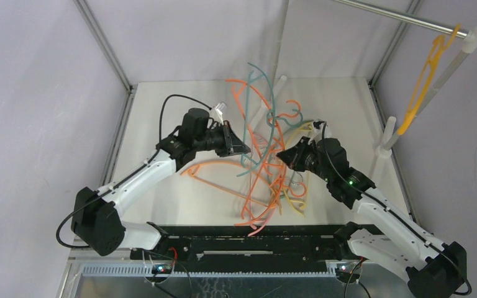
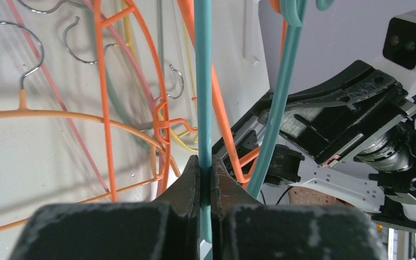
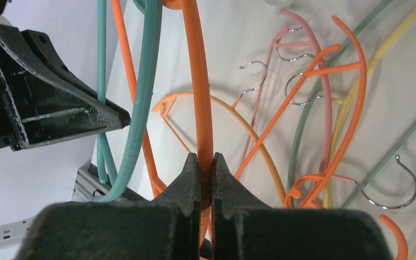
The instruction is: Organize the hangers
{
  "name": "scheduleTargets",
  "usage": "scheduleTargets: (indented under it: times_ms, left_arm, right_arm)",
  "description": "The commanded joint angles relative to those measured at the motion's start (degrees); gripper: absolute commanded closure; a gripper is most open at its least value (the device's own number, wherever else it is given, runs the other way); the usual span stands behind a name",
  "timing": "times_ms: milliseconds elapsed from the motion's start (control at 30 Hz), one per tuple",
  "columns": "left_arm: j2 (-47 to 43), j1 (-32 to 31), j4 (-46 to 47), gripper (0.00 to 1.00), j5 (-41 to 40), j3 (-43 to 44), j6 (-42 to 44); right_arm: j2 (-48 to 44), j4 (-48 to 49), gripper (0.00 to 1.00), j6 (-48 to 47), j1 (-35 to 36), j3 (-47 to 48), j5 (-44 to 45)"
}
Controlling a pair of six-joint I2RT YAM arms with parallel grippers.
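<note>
Upper right of the top view, one yellow hanger point(image 1: 423, 79) hangs on the rail point(image 1: 397, 17); that looks like the only one sorted. All the rest sit in a tangle point(image 1: 267, 162) mid-frame on the table point(image 1: 161, 205), between the two arms, so I'd judge the task barely started, with nearly the whole pile left to separate and hang. Left gripper point(image 2: 206, 176) is clamped narrow on a teal hanger point(image 2: 204, 81), the bar running straight up between the jaws. Right gripper point(image 3: 206, 168) is pinched tight on an orange hanger point(image 3: 200, 81), same way. From above, both grippers meet at the pile, left point(image 1: 239, 147) on its left side, right point(image 1: 284, 155) on its right, and several hangers stick up off the table, teal and orange ones highest. Hangers are thin curved plastic in orange, teal, yellow, pink and pale green, some with wire hooks, crossed over and threaded through each other. Likely to snag when pulled apart. Can't count the pile exactly.
</note>
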Motion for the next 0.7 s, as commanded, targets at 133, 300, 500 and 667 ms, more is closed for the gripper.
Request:
scheduleTargets:
  times_ms: [133, 300, 500, 667]
  left_arm:
    - [-0.55, -4.35, 7.76, 1.00, 3.38, 3.18, -4.23]
    - [2.60, -4.47, 8.80, 1.00, 2.64, 8.71, -4.32]
    - [4.11, -4.56, 10.15, 1.00, 2.25, 9.38, -4.53]
    - [6.13, -4.56, 18.17, 1.00, 4.01, 8.06, -10.30]
  right_arm:
    - [6.78, 13.57, 1.00, 2.51, 1.19, 3.01, -5.54]
    - [10.36, 15.31, 1.00, 1.75, 6.90, 6.00, -11.98]
    - [8.03, 9.55, 1.00, -1.39, 8.55, 6.99, -15.25]
    - [8.25, 5.11, 1.00, -2.67, 8.60, 7.20, -16.26]
